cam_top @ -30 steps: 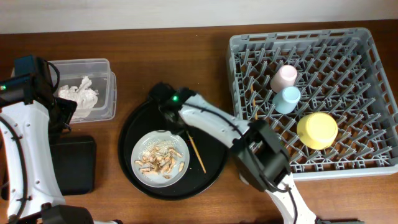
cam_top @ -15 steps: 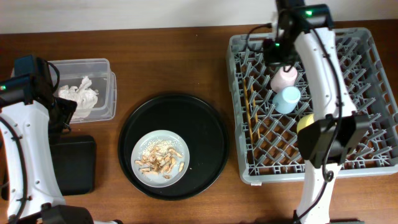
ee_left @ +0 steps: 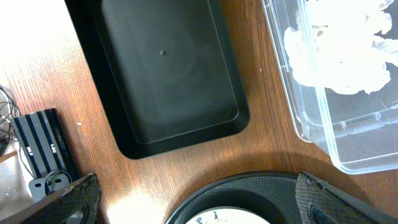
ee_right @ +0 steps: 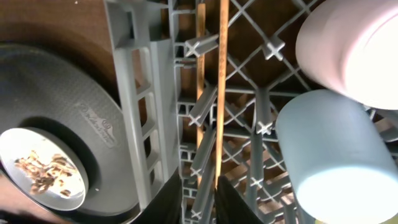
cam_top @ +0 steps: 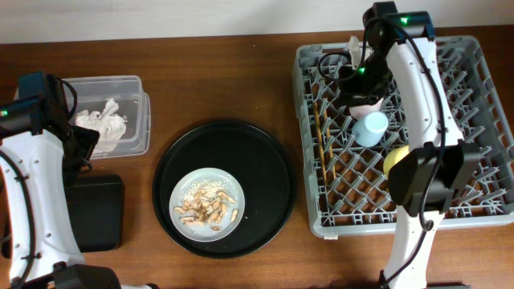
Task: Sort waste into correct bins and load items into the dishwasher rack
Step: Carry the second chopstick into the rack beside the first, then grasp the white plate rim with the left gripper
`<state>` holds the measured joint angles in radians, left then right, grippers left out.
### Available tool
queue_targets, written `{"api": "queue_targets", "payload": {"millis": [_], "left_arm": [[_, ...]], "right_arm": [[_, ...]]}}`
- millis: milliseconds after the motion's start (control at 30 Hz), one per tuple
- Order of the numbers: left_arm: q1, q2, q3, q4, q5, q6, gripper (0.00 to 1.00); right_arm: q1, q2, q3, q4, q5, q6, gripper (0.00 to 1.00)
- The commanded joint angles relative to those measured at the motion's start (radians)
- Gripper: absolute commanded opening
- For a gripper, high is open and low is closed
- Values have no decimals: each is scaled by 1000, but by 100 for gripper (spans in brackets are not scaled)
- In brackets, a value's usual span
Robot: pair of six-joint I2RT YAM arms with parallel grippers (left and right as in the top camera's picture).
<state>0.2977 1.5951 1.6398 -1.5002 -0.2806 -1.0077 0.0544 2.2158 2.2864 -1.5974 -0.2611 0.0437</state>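
Overhead view of a brown wooden table (cam_top: pixel 241 80) w/ two robot arms.

**Right side:** a large square grey plastic dishwasher rack (cam_top: pixel 305 160) w/ upright pegs.
- A small pink cup (ee_right: pixel 354 43), a small light blue cup (cam_top: pixel 371 128) and a yellow-green bowl (cam_top: pixel 393 160) sit in it. The bowl is partly hidden under the R arm.
- A pair of wooden chopsticks (cam_top: pixel 326 152) lies lengthwise on the lattice near the rack's left wall.

**R gripper** (ee_right: pixel 198 199): sits low over the chopsticks' end. Its fingers are narrowly apart w/ one stick running btwn them. Can't tell whether they pinch it or stand just clear.

**Centre:** a large round black tray (cam_top: pixel 265 185) holds a round grey-white plate (cam_top: pixel 207 181), w/ brownish food scraps and pale rice-like bits (cam_top: pixel 210 209) on it.

**Left side:**
- A clear rectangular plastic box (cam_top: pixel 132 88) contains crumpled white paper napkins (cam_top: pixel 103 120).
- Just below it is a shallow black rectangular tray (ee_left: pixel 168 74), bare inside.
- The L gripper (ee_left: pixel 205 199) hovers above these, fingers spread wide, holding nothing.

**Progress, as a judgement:** well past halfway.
- Done: cups, bowl, chopsticks racked; napkins binned.
- Left: tip the scraps into the black rectangular tray, presumably, then rack the plate.
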Motion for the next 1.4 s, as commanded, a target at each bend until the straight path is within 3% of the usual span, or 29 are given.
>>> {"api": "queue_targets", "payload": {"millis": [0, 200, 267, 300, 433, 600, 800, 867, 933, 967, 1000, 1067, 1167, 1233, 1367], "left_arm": [[5, -7, 1, -1, -4, -2, 99], [5, -7, 1, -1, -4, -2, 99], [5, -7, 1, -1, -4, -2, 99], [5, -7, 1, -1, -4, -2, 99], [5, -7, 1, -1, -4, -2, 99], [5, -7, 1, -1, -4, -2, 99], [5, -7, 1, 48, -2, -2, 99], [5, -7, 1, 43, 198, -1, 99], [4, -7, -3, -58, 365, 10, 99], [-6, -7, -4, -109, 441, 77, 98], [-71, -7, -15, -118, 481, 228, 98], [-189, -7, -43, -121, 475, 331, 99], [-420, -7, -127, -50, 475, 343, 99], [-631, -6, -238, 135, 436, 343, 99], [-850, -6, -371, 370, 429, 343, 99]], "right_arm": [[4, -126, -3, -31, -19, -10, 25], [4, -175, -8, -101, -16, -10, 38], [-5, -203, -8, -102, 11, -6, 52], [-18, -224, -8, -102, 55, 10, 99], [-153, -338, -8, -101, 201, 42, 98], [-330, -360, -8, -101, 303, 42, 98], [-369, -360, -8, -101, 300, 42, 99], [-369, -360, -8, -101, 300, 42, 98], [-369, -360, -8, -101, 300, 42, 98], [-369, -360, -8, -101, 300, 42, 98], [-369, -360, -8, -101, 300, 42, 98], [-369, -360, -8, -101, 300, 42, 98], [-369, -360, -8, -101, 300, 42, 98], [-369, -360, -8, -101, 300, 42, 98], [-369, -360, -8, -101, 300, 42, 98]]}}
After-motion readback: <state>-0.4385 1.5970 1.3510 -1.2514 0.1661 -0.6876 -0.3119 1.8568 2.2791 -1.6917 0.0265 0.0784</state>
